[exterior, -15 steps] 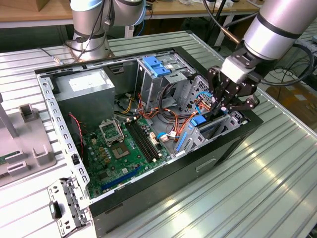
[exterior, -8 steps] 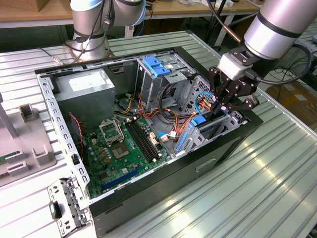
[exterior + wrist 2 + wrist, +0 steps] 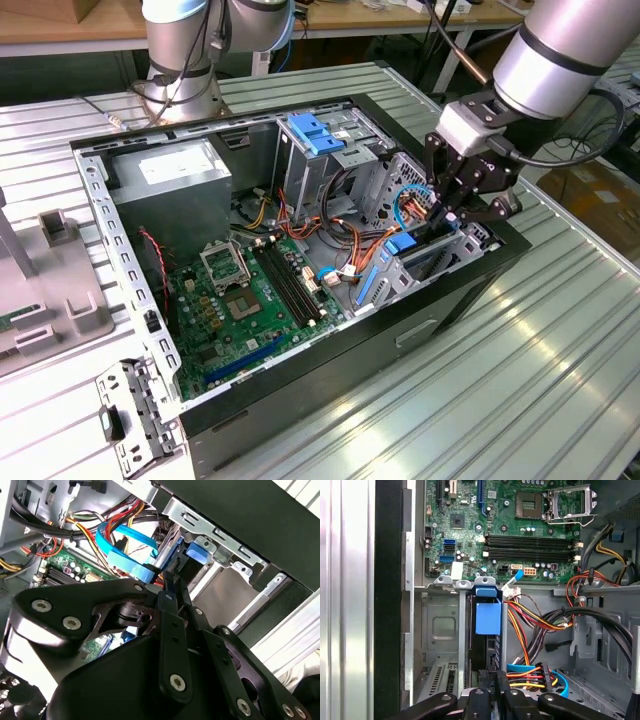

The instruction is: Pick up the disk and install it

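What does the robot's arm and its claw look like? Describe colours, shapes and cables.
The arm is a thick silver-grey tube with a dark band around it. A white block joins it to the claw, and a black cable loops beside the wrist. The claw is matte black, built from flat linkage bars pinned with round silver screws.

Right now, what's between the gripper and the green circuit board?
In the first wrist view: a blue plastic tab on a metal bracket, with coloured wires beside.

disk (image 3: 487,625) | blue rail tab on top | standing on edge | seated in drive bay slot
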